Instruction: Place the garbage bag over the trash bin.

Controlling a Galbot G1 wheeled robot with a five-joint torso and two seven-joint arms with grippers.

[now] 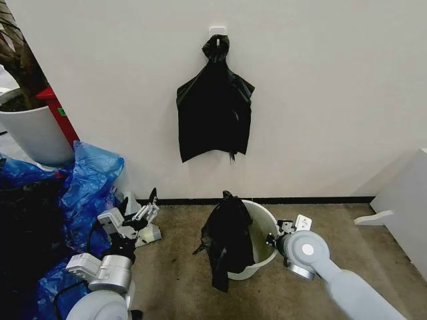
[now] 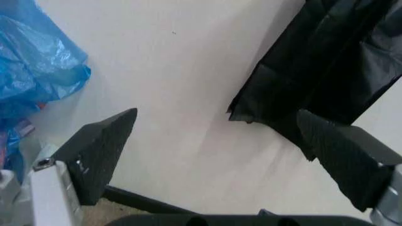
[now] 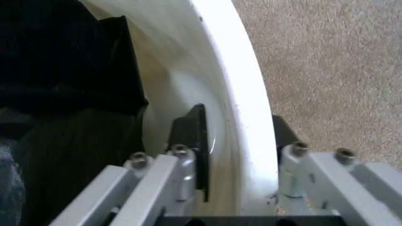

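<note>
The trash bin (image 1: 261, 208), a cream-white bucket, stands tilted on the carpet near the wall. The garbage bag (image 1: 227, 243), thin and black, hangs over the bin's left rim and down its outside to the floor. My right gripper (image 1: 275, 239) is at the right rim. In the right wrist view the right gripper (image 3: 242, 117) straddles the bin wall (image 3: 220, 56), one finger (image 3: 191, 146) inside and one outside, opening, with the garbage bag (image 3: 63, 70) inside beyond. My left gripper (image 1: 138, 208) is raised left of the bin, open and holding nothing. Its fingers (image 2: 100, 155) point at the wall.
A bundle of black bags (image 1: 213, 113) hangs from a wall hook above the bin, also seen as black bags (image 2: 333, 61) ahead of the left gripper. Blue plastic bags (image 1: 87, 187) pile at the left below a white planter pot (image 1: 33, 137). White furniture (image 1: 407, 200) stands at the right.
</note>
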